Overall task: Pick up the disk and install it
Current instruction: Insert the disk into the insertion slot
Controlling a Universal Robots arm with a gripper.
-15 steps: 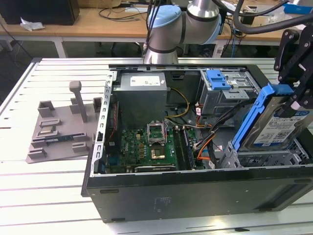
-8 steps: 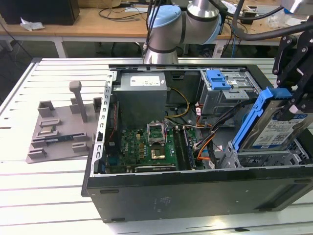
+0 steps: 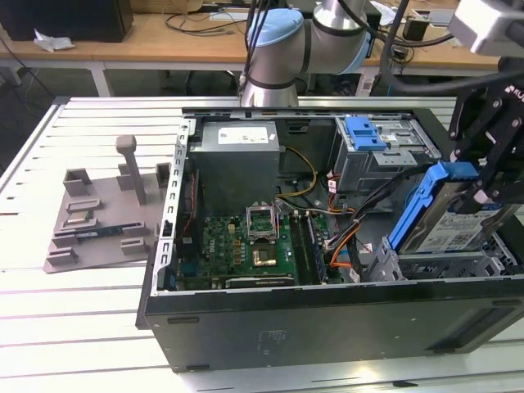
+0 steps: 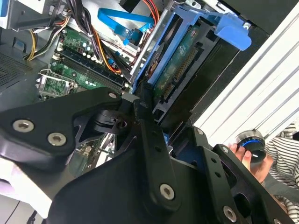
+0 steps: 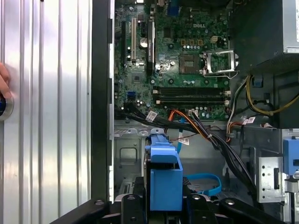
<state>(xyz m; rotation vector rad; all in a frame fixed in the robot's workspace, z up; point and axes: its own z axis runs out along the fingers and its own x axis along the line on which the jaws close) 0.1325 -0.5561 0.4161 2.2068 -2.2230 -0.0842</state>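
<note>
The disk (image 3: 449,221) stands tilted at the exterior view's right end of the open computer case (image 3: 327,327); its labelled face is turned to the side, its blue rails show along the edges, and its lower end sits at the grey metal bay (image 3: 426,266) in that corner. The gripper (image 3: 481,187) has its black fingers closed on the disk's upper end. The motherboard (image 3: 246,246) lies flat inside the case, with orange and black cables (image 3: 344,237) between it and the bay; a grey cage with a blue latch (image 3: 366,133) stands behind the disk. A grey plastic stand (image 3: 98,217) rests on the slatted table (image 3: 74,327), apart from the case on the exterior view's left. In the second wrist view a person's hand (image 4: 240,156) touches a small round black object (image 4: 252,144).
</note>
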